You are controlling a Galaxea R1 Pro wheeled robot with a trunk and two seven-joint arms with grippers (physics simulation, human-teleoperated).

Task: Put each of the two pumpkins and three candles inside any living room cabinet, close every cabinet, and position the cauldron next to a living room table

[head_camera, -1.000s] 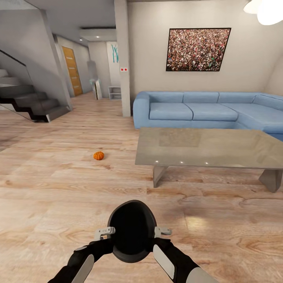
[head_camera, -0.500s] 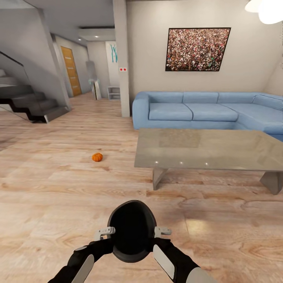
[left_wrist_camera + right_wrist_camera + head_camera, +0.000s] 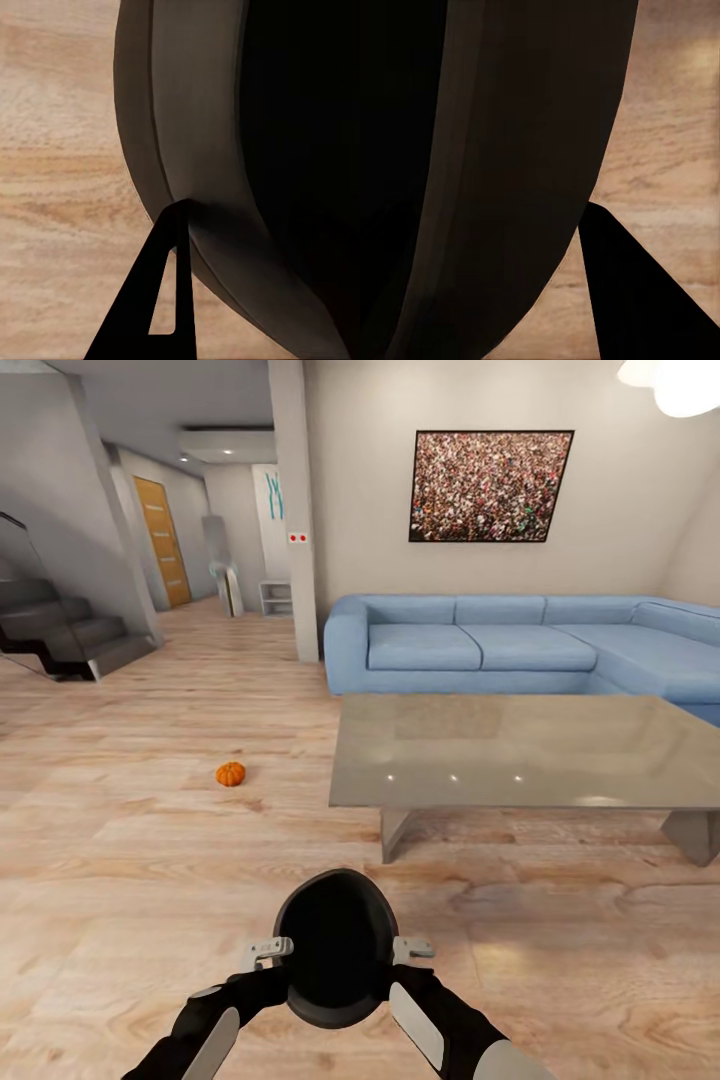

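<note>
Base rolled forward, swung slightly right: table (image 3: 520, 750) nearer, pumpkin (image 3: 230, 774) slid left on floor. Cauldron (image 3: 336, 948) carried between both arms, low out front. I judge: creep on, set it just beside table, keep level. Left gripper (image 3: 262, 953), right gripper (image 3: 414, 948) pinch its sides, jaws closed on wall.
</note>
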